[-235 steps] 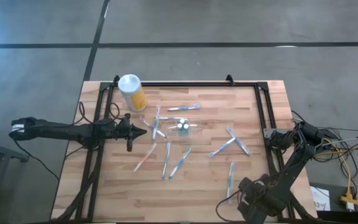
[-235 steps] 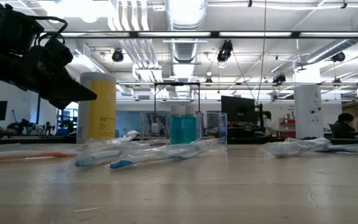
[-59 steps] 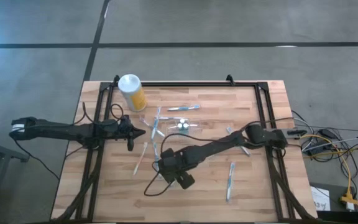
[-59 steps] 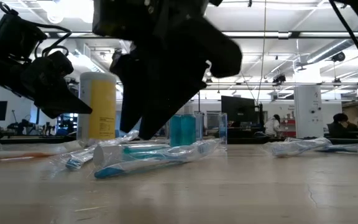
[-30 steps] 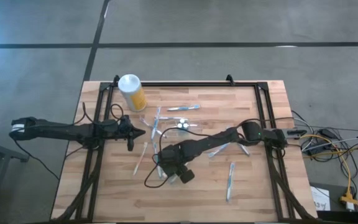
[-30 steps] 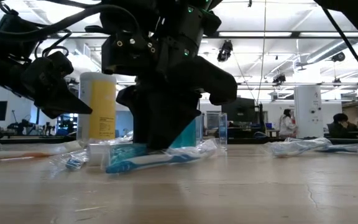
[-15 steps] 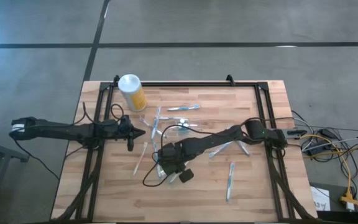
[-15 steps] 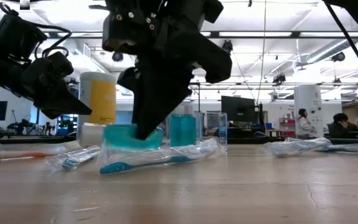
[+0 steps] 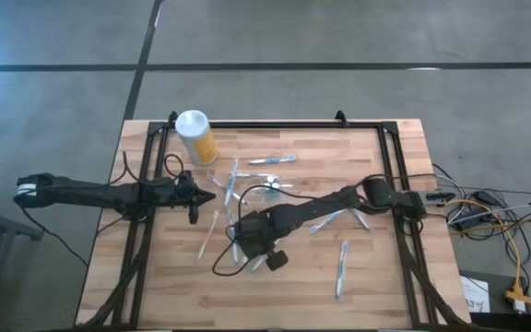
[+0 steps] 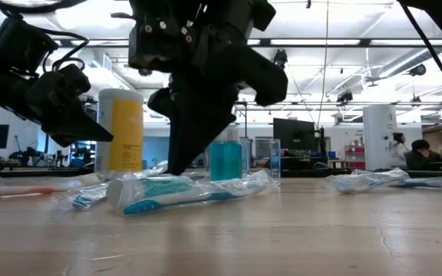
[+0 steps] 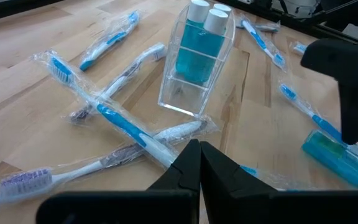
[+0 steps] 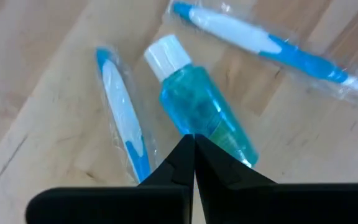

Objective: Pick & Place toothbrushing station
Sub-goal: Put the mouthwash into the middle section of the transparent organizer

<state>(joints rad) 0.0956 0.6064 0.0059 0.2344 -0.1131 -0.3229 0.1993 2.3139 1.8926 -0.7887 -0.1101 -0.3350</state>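
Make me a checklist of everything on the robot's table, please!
Surface: wooden table, dry.
Job's things: clear toothbrushing station holding three blue bottles; another blue mouthwash bottle lies on the wood.
Clutter: wrapped toothbrushes scattered; yellow canister at the back.
Pincers: left pincer shut, empty, beside the station; right pincer shut, tips over the lying bottle, not gripping it.
Cables: bundle off the table's right edge.
Surroundings: open hall, person seated far behind.

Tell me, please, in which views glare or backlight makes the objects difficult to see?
Low view: the bright ceiling lights behind turn the right claw into a dark silhouette. Left wrist view: the clear holder is sharp, with only small glints on the toothbrush wrappers. Right wrist view: the blue bottle is evenly lit, without strong glare.
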